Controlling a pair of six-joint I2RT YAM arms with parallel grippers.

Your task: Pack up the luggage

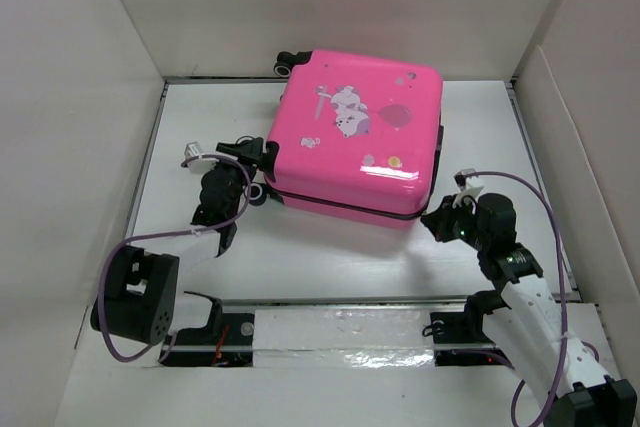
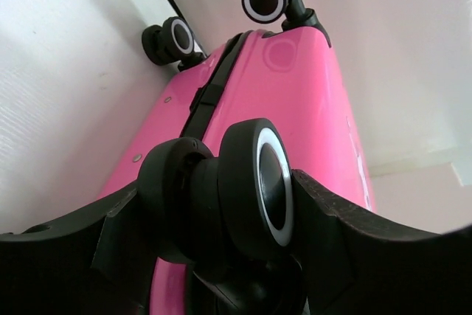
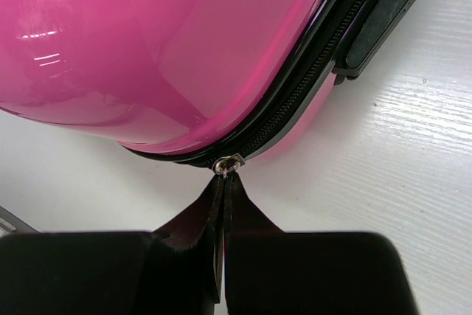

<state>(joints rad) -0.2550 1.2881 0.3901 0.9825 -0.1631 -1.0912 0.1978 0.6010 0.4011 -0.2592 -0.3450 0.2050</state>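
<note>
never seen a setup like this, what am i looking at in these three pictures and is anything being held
Two small robot arms are bolted at the near edge of a white table, each ending in a two-finger gripper. The wide picture comes from a fixed camera above and behind them. The other two come from cameras on the wrists, so each shows its own black fingers at the bottom.

On the table lies a pink suitcase, lid closed, with cartoon stickers on top.

The left gripper has its fingers either side of a black caster wheel; whether it grips yet is unclear. The right gripper is shut on the zipper pull at the suitcase's seam.
</note>
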